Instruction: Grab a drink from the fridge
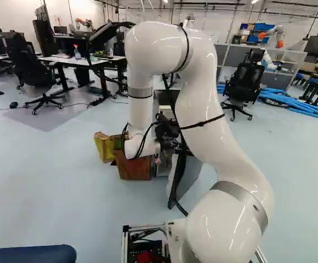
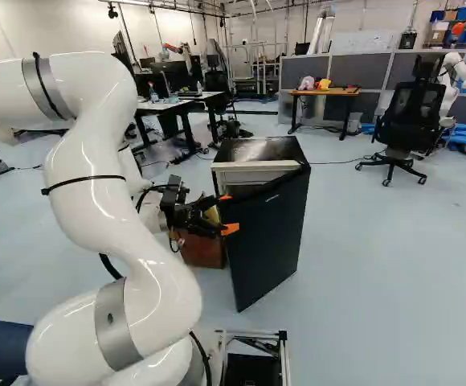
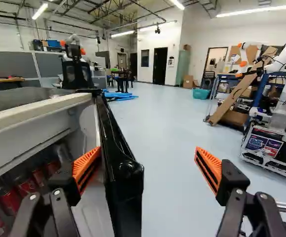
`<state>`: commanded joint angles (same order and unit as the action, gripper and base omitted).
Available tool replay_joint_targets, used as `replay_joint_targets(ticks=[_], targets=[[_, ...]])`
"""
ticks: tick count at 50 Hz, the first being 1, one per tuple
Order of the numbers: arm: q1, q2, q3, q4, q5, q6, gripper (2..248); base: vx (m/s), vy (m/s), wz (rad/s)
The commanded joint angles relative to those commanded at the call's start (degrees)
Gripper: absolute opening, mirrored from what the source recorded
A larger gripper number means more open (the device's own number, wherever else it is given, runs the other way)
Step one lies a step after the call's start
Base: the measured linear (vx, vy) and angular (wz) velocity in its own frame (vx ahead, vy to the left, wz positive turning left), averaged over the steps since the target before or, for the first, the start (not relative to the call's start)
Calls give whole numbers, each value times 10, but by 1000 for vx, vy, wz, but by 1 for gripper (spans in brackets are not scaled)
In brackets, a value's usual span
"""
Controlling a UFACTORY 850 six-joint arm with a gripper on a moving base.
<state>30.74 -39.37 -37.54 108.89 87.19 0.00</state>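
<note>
Plainly, jaws spread astride fridge door; red cans, perhaps, partly hidden.

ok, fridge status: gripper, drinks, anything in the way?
Gripper open, not gripping. Fridge door ajar, its edge between the fingers. Red drinks inside, none picked. Door probably needs swinging wider first.

Floor: pale blue
Walls: white
Lights: overhead, in bright strips
Partitions: grey, behind a black office chair
Desk: wood-topped, near the grey panels
</note>
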Motion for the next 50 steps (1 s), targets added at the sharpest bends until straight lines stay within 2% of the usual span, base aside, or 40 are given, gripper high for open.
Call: replay_joint_targets(ticks=[26, 50], targets=[[-25, 0, -1, 51, 0, 0, 247, 0, 0, 0], [-69, 1, -18, 91, 0, 0, 247, 0, 0, 0]])
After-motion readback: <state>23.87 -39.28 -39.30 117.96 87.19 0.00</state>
